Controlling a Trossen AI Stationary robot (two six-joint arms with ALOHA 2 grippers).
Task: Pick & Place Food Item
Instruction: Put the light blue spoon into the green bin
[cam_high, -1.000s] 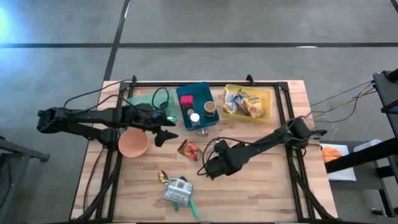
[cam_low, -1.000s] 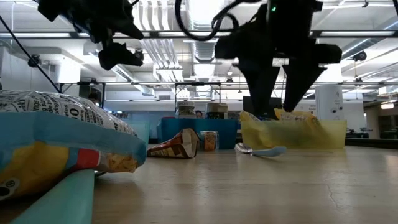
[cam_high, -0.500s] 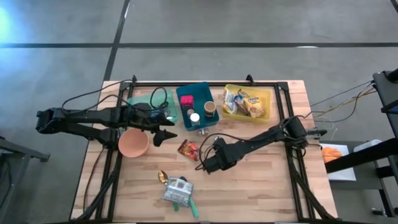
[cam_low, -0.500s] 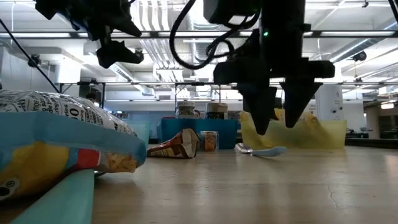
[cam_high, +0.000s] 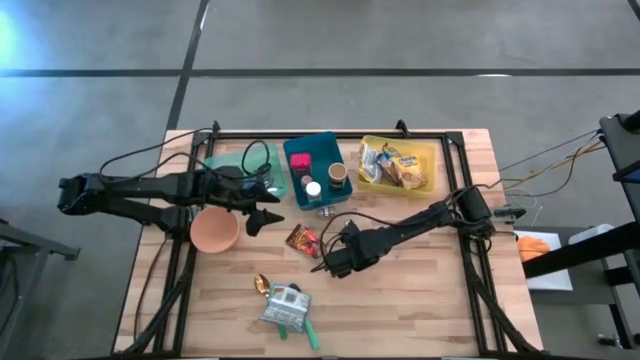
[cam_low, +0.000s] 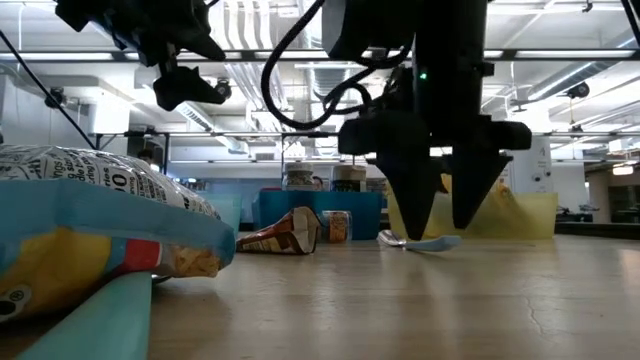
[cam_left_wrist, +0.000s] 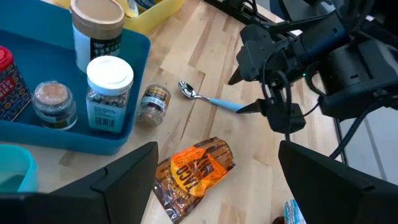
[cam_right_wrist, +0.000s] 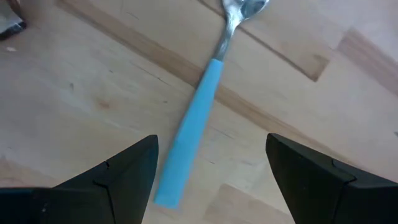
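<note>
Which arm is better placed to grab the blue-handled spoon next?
The right. Its gripper hangs open directly above the blue-handled spoon, fingers either side of the handle. The left gripper waits farther off, by the pink bowl.

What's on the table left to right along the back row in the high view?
Green tray → blue bin of jars → yellow bin of snack packs.
</note>
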